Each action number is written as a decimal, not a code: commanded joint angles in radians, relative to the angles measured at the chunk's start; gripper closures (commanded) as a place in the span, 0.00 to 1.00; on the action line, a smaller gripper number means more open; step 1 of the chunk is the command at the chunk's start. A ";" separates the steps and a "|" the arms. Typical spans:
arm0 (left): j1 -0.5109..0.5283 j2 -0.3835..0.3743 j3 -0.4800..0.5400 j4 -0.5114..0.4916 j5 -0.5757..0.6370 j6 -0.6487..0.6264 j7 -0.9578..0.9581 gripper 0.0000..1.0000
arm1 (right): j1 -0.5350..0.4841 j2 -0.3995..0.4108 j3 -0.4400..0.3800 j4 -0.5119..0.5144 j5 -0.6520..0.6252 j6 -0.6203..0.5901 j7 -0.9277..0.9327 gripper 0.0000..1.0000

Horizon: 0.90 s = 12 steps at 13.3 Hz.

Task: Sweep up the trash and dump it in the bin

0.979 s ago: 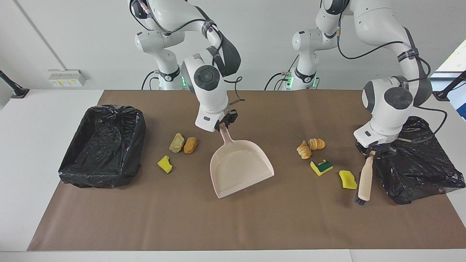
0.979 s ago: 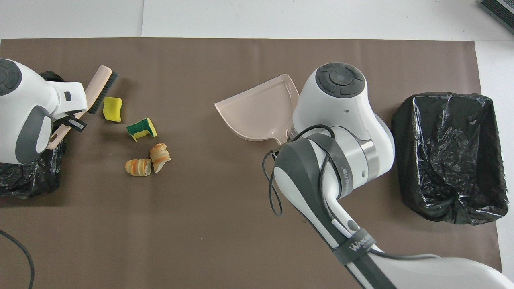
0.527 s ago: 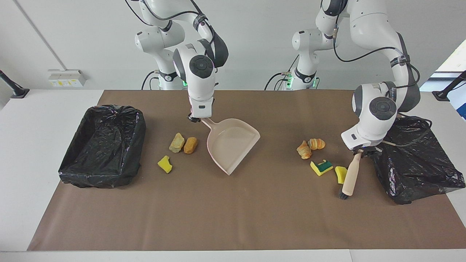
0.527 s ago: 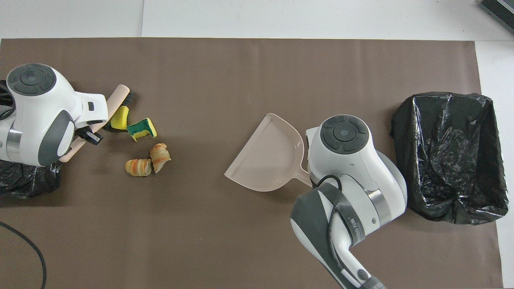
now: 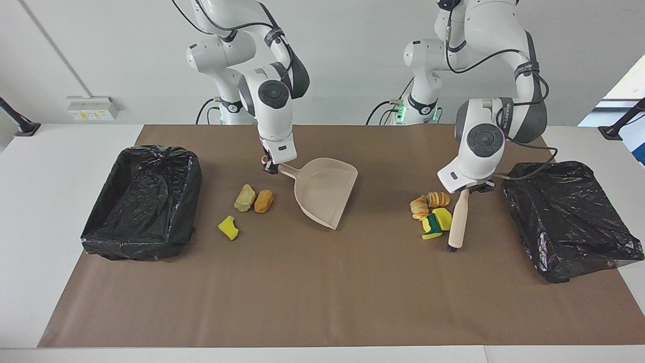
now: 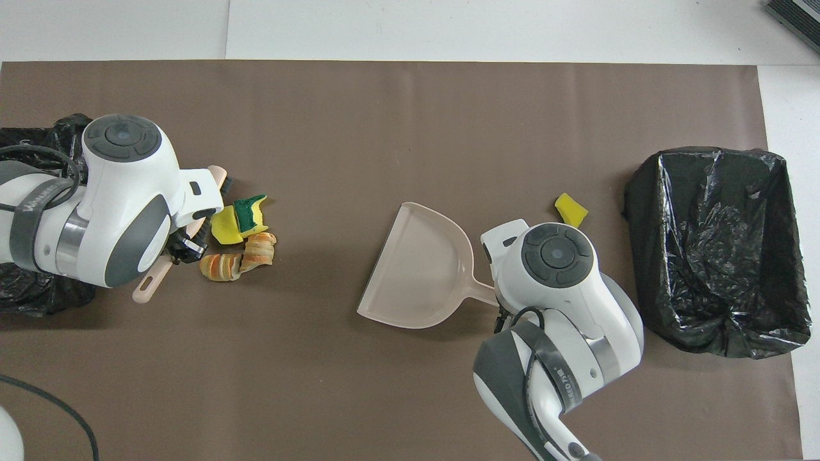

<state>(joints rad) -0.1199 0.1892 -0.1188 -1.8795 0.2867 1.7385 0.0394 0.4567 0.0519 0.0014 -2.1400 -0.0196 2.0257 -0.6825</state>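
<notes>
My left gripper (image 5: 472,188) is shut on the handle of a beige brush (image 5: 457,222), whose bristles (image 5: 452,248) are down on the brown mat. Against the brush lies a heap of trash: a yellow sponge chunk (image 5: 444,217), a green-backed one (image 5: 430,227) and two croissant pieces (image 5: 419,205). My right gripper (image 5: 271,168) is shut on the handle of the beige dustpan (image 5: 325,194), whose mouth faces that heap. More trash lies between the dustpan and the bin (image 5: 143,201): two brown pieces (image 5: 254,199) and a yellow chunk (image 5: 228,227).
A second black-lined bin (image 5: 569,217) stands at the left arm's end of the table, beside the brush. The brown mat (image 5: 322,292) covers the table. In the overhead view the right wrist (image 6: 557,256) hides the two brown pieces.
The left gripper swept the brush toward the table's middle, pushing both sponge chunks against the croissant pieces. The right gripper drew the dustpan closer to the robots and turned its mouth toward the heap.
</notes>
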 commanded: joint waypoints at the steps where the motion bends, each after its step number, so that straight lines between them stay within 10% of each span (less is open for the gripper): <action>1: -0.070 -0.099 0.013 -0.067 -0.026 -0.068 -0.233 1.00 | -0.001 -0.020 0.002 -0.017 -0.013 0.007 0.009 1.00; 6: -0.089 -0.236 0.016 -0.332 -0.026 0.124 -0.613 1.00 | 0.068 -0.001 0.002 -0.014 -0.100 -0.021 0.110 1.00; 12: -0.033 -0.252 0.014 -0.417 -0.026 0.246 -0.505 1.00 | 0.073 -0.004 0.002 -0.014 -0.131 -0.044 0.153 1.00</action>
<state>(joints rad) -0.1522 -0.0316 -0.1002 -2.2638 0.2692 1.9591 -0.5294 0.5321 0.0565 0.0009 -2.1498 -0.1269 1.9964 -0.5582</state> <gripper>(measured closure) 0.744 0.665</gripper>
